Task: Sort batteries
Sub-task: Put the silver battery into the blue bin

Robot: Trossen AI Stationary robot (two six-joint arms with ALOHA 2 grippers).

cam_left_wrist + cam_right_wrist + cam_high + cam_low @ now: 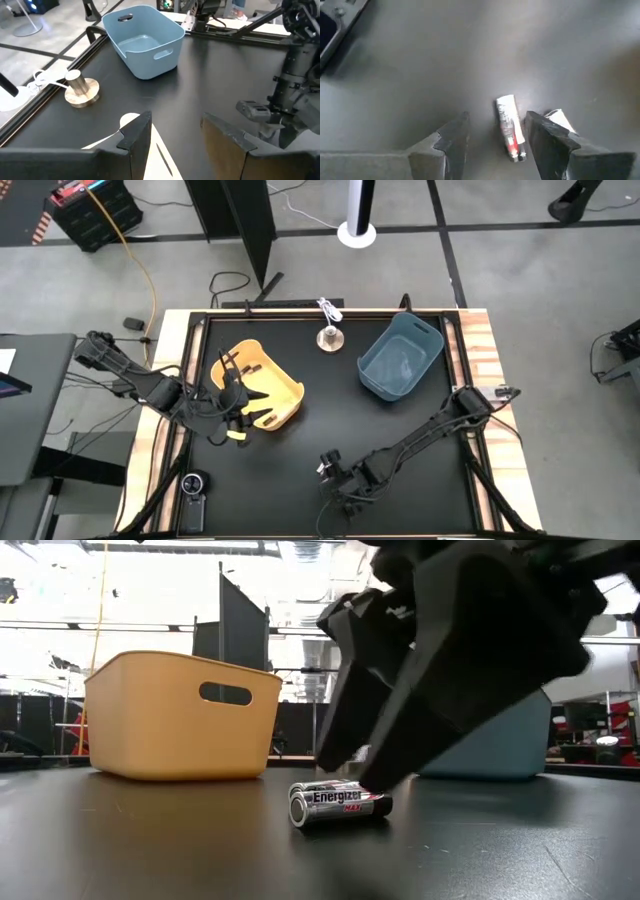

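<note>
Right gripper [495, 137] is hanging low over the front centre of the black table [300, 490], fingers apart, with one battery [510, 128] lying flat on the table between them. A second silvery battery [559, 119] is lying just beside the outer face of one finger [547, 140]. In the low view, the two batteries [335, 805] are lying side by side under the dark gripper body, not lifted. Left gripper [172, 132] is holding position over the yellow bin [262, 385] at the left side of the table, fingers apart and holding nothing. Blue bin [400, 357] is sitting at the right rear, with a round metal knob [328, 337] between the two bins.
</note>
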